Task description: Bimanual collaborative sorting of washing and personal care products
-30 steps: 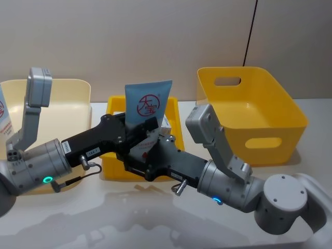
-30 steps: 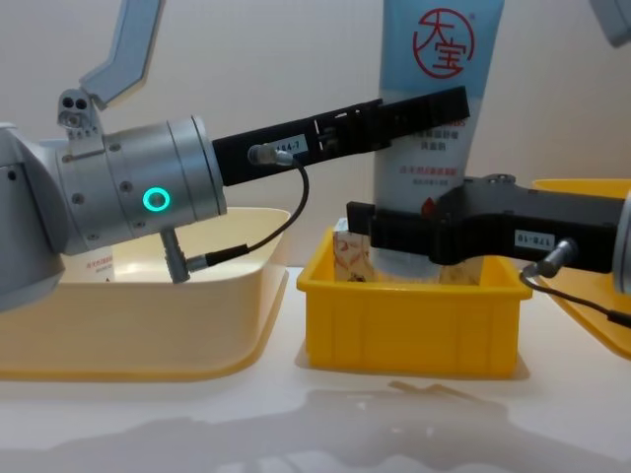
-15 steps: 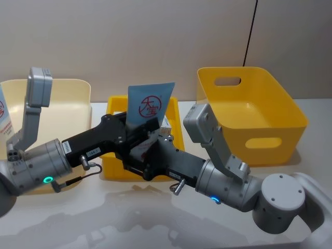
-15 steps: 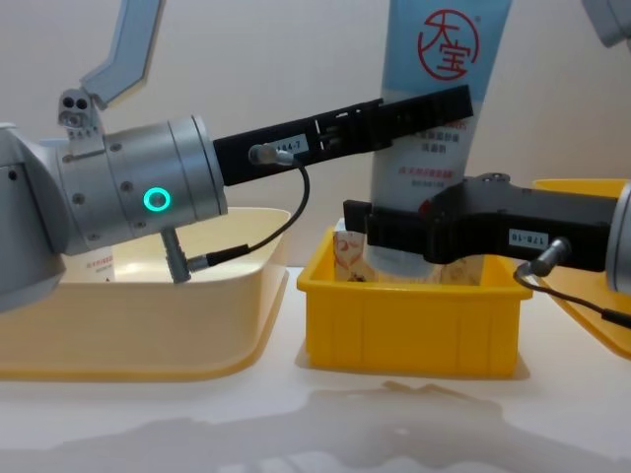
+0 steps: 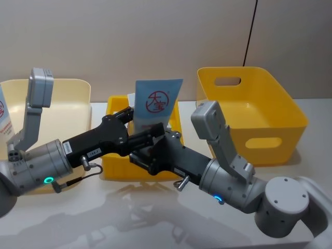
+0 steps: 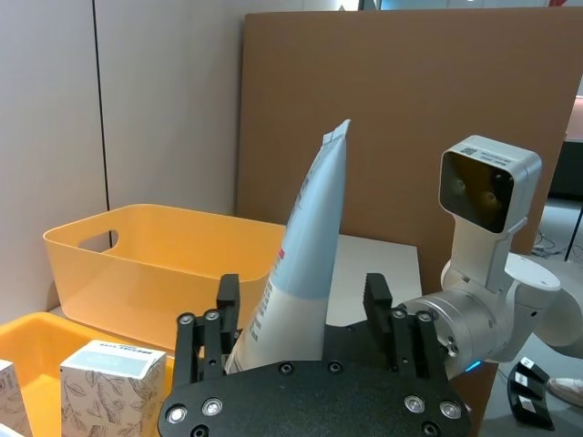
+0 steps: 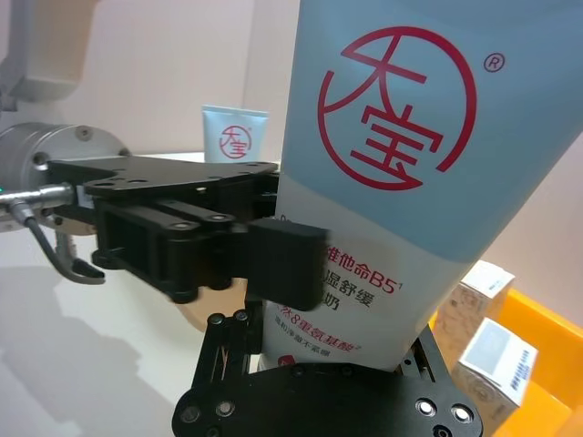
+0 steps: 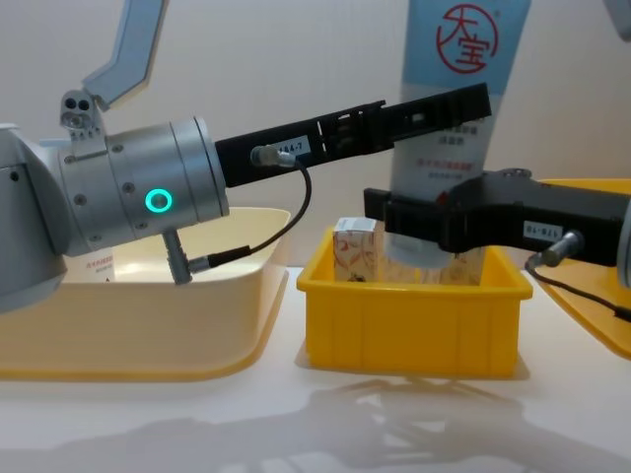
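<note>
Nearest the robot, the lower end of the pale-blue tube (image 8: 471,44) is pinched between the fingers of the right gripper (image 8: 414,222). Just beyond and higher up, the tube is straddled by the left gripper (image 6: 301,296), whose fingers (image 6: 378,296) are spread wider than the tube, a gap being seen on one side. The tube is held nearly upright above the small yellow bin (image 8: 409,325), its long axis crossed at right angles by both pairs of fingers. No handover to the left gripper is judged to be in hand, for which closure of the left fingers on the tube's body would be needed. Small white cartons (image 8: 357,251) are seen in that bin; a pale bin (image 8: 148,335) lies to its left.
</note>
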